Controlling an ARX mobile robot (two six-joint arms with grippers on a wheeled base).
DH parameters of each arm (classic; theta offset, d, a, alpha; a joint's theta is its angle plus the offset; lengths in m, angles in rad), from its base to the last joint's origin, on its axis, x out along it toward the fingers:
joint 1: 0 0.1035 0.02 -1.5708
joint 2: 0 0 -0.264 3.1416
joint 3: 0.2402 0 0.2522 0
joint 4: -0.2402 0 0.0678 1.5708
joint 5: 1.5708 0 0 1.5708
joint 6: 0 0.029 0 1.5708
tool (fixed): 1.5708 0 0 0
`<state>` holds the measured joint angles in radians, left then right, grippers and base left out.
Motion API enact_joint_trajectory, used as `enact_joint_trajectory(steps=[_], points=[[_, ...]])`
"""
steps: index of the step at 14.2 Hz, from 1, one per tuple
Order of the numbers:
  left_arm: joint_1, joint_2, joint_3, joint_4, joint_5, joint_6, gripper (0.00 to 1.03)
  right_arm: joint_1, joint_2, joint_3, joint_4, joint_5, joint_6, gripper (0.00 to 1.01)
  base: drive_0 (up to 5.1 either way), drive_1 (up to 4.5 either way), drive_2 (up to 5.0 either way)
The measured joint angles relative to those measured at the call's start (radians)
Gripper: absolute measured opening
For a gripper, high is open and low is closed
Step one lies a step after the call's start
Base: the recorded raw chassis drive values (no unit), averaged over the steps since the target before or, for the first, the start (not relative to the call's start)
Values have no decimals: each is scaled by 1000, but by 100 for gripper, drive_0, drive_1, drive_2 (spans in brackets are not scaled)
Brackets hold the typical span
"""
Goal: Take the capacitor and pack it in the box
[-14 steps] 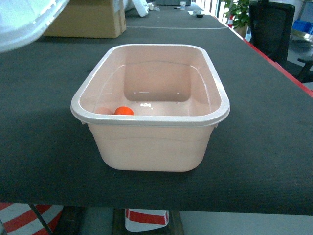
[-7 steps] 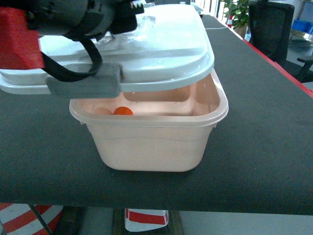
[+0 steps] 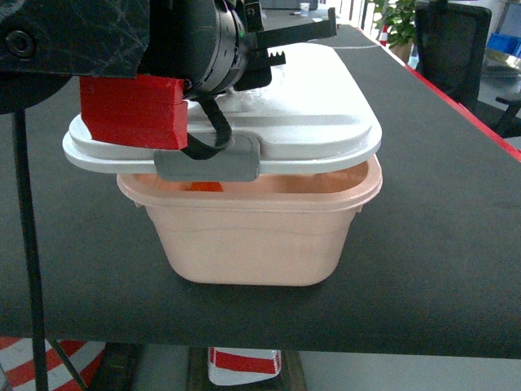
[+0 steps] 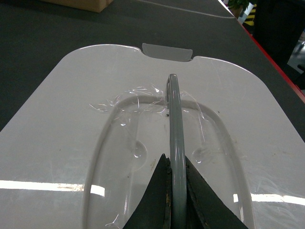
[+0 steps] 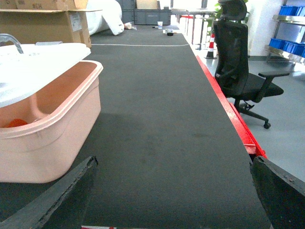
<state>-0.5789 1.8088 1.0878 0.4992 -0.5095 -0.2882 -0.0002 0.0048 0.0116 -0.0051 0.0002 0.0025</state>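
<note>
Directly below the left gripper (image 4: 175,191), the lid (image 3: 317,114) is being held by its clear handle (image 4: 174,124), pinched between the narrowed jaws, over the box (image 3: 252,236). An orange capacitor (image 5: 16,122) is lying inside. Well apart, the right gripper (image 5: 171,191) is being kept wide open above the black table (image 5: 162,119).

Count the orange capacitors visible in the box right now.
1. An orange capacitor lies at the front-left inside the box, seen just under the lid in the head view. The lid hides most of the inside, so more may be there.
</note>
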Motion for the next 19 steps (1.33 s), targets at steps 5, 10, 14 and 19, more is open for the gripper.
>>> enact_joint_trajectory(steps=[5, 10, 14, 19], points=[[-17, 53, 66, 17, -30, 42, 2, 0, 0, 0, 0, 0, 0, 98, 0, 0, 0], [-16, 58, 68, 36, -41, 61, 45, 0, 0, 0, 0, 0, 0, 98, 0, 0, 0], [-16, 34, 40, 97, -6, 61, 99, 0, 0, 0, 0, 0, 0, 98, 0, 0, 0], [56, -368, -166, 256, 70, 87, 98, 0, 0, 0, 0, 0, 0, 98, 0, 0, 0]])
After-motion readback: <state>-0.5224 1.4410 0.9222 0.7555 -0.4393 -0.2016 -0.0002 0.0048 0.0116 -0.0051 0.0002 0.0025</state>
